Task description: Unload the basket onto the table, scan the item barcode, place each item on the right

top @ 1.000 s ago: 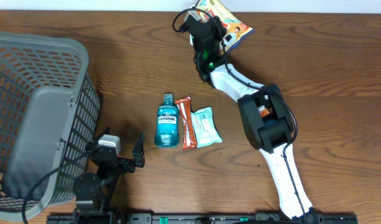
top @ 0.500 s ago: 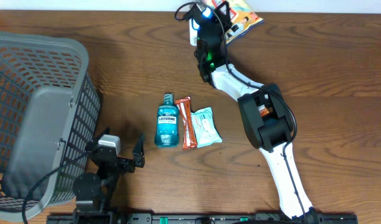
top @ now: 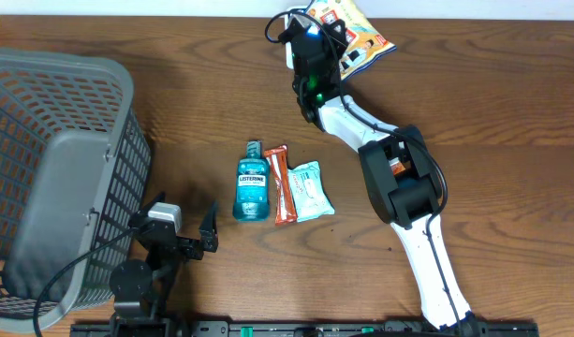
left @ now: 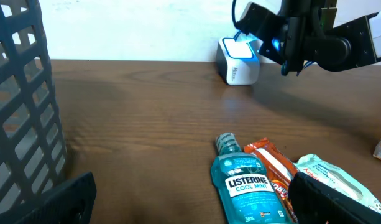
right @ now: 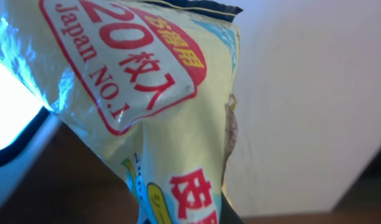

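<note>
A dark brown wooden table (top: 511, 112) with visible grain filled the overhead view. Behind its far edge stood a plain white wall (left: 128, 28), evenly lit, and a soft pale sheen lay on the wood near it

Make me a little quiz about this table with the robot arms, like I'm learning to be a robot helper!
1. True or false: the right gripper holds the yellow packet close to the white scanner.
2. What lies between the Listerine bottle and the wipes pack?
A) an orange snack bar
B) a spoon
C) a battery
3. Fill in the blank: the left gripper, beside the grey basket, is ____ (open or shut).

Key: 1 true; 2 A; 3 open.
</note>
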